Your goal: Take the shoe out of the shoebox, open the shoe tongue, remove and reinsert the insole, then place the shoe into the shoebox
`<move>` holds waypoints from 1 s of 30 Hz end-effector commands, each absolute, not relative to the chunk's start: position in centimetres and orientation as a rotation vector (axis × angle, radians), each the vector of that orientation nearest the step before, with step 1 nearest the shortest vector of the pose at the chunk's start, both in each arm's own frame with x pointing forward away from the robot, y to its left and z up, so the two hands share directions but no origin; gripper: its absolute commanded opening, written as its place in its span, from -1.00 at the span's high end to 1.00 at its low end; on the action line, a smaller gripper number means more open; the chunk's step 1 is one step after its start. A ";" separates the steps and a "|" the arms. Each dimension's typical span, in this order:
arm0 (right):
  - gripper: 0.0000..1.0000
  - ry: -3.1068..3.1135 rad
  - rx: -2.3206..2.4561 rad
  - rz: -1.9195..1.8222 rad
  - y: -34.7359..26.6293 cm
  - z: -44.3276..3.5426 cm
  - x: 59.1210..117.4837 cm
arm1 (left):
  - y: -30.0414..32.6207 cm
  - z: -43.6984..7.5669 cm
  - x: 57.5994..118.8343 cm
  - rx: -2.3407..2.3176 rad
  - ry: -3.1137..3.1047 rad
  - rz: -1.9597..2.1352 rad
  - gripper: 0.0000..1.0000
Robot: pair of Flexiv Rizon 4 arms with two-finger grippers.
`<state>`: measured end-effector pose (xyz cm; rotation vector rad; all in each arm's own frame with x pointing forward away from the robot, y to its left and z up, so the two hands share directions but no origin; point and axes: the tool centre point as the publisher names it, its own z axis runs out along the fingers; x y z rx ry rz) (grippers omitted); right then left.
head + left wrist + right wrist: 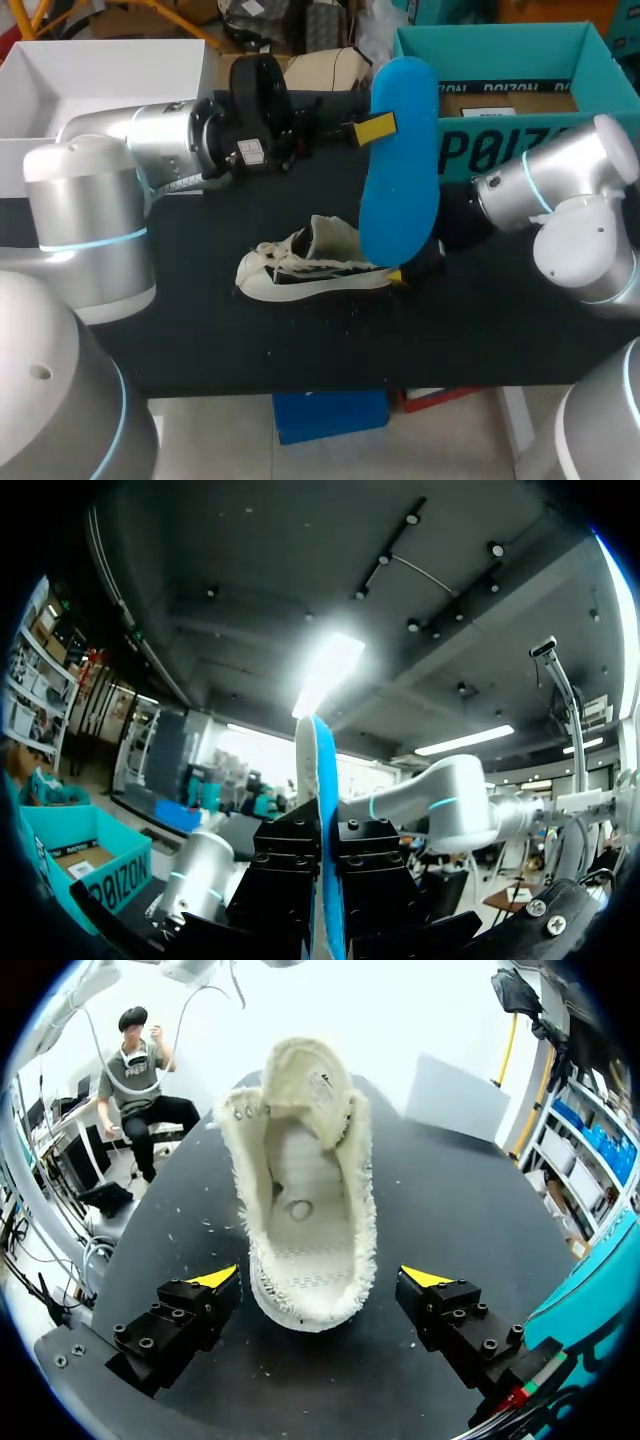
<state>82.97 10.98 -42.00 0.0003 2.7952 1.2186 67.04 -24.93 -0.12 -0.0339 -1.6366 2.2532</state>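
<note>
Spread wide, right pincer [318, 1278] is flanking the cream shoe [310, 265] mid-frame on the table [250, 340] without touching it, while left pincer [325, 860] is pinching the upright blue insole [400, 160] beside the upper-right teal shoebox [500, 38], which is holding brown card [505, 100].

The right gripper [320, 1278] is hovering with spread fingers, the cream shoe's [305, 1190] heel sitting between them on the black table [450, 1220].

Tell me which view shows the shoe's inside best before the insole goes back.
The right wrist view: it looks straight into the open shoe, footbed bare. The head view shows it side-on, its heel partly behind the blue insole. The left wrist view shows none of it.
</note>
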 end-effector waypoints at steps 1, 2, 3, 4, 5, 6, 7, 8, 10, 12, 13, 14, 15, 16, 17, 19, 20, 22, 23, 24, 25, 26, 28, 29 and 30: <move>-1.00 2.722 -0.027 1.366 11.0 -42.9 83.0 | -25.0 -0.2 67.0 -0.036 -1.636 2.253 1.00; -1.00 2.710 -0.039 1.387 11.0 -43.0 83.1 | -25.0 -0.2 67.0 -0.036 -1.636 2.253 1.00; -1.00 2.704 -0.047 1.403 11.0 -43.1 83.2 | -25.0 -0.2 67.0 -0.036 -1.636 2.253 1.00; -1.00 2.698 -0.060 1.423 11.1 -43.2 83.3 | -25.0 -0.2 67.0 -0.036 -1.636 2.253 1.00; -1.00 2.694 -0.076 1.436 11.1 -43.3 83.4 | -25.0 -0.2 67.0 -0.036 -1.636 2.253 1.00; -1.00 2.690 -0.093 1.451 11.1 -43.4 83.5 | -25.0 -0.2 67.0 -0.036 -1.636 2.253 1.00; -1.00 2.685 -0.103 1.470 11.1 -43.5 83.6 | -25.0 -0.2 67.0 -0.036 -1.636 2.253 1.00; -1.00 2.682 -0.115 1.490 11.2 -43.6 83.7 | -25.0 -0.2 67.0 -0.036 -1.636 2.253 1.00; -1.00 2.689 -0.142 1.504 11.2 -43.8 83.9 | -25.0 -0.2 67.0 -0.036 -1.636 2.253 1.00; -1.00 2.694 -0.149 1.505 11.2 -44.0 84.1 | -25.0 -0.2 67.0 -0.036 -1.636 2.253 1.00; -1.00 2.702 -0.154 1.506 11.2 -44.0 84.3 | -25.0 -0.2 67.0 -0.036 -1.636 2.253 1.00; -1.00 2.704 -0.155 1.505 11.2 -44.0 84.3 | -25.0 -0.2 67.0 -0.036 -1.636 2.253 1.00; -1.00 2.712 -0.152 1.501 11.2 -44.0 84.5 | -25.0 -0.2 67.0 -0.036 -1.636 2.253 1.00; -1.00 2.720 -0.149 1.491 11.1 -44.0 84.6 | -25.0 -0.2 67.0 -0.036 -1.636 2.253 1.00; -1.00 2.746 -0.134 1.458 10.9 -43.9 84.7 | -25.0 -0.2 67.0 -0.036 -1.636 2.253 1.00; -1.00 2.782 -0.106 1.399 10.4 -43.5 85.0 | -25.0 -0.2 67.0 -0.036 -1.636 2.253 1.00; -1.00 2.791 -0.088 1.373 10.2 -43.1 85.1 | -25.0 -0.2 67.0 -0.036 -1.636 2.253 1.00; -1.00 2.835 -0.070 1.292 9.8 -42.4 85.4 | -25.0 -0.2 67.0 -0.036 -1.636 2.253 1.00; -1.00 2.856 -0.070 1.262 9.6 -42.1 85.5 | -25.0 -0.2 67.0 -0.036 -1.636 2.253 1.00; -1.00 2.879 -0.071 1.223 9.5 -41.7 85.5 | -25.0 -0.2 67.0 -0.036 -1.636 2.253 1.00; -1.00 2.909 -0.083 1.168 9.4 -41.4 85.6 | -25.0 -0.2 67.0 -0.036 -1.636 2.253 1.00; -1.00 2.936 -0.093 1.123 9.4 -41.1 85.6 | -25.0 -0.2 67.0 -0.036 -1.636 2.253 1.00; -1.00 2.966 -0.098 1.066 9.3 -40.5 85.7 | -25.0 -0.2 67.0 -0.036 -1.636 2.253 1.00; -1.00 2.979 -0.092 1.048 9.3 -40.2 85.7 | -25.0 -0.2 67.0 -0.036 -1.636 2.253 1.00; -1.00 2.996 -0.089 1.013 9.3 -40.0 85.8 | -25.0 -0.2 67.0 -0.036 -1.636 2.253 1.00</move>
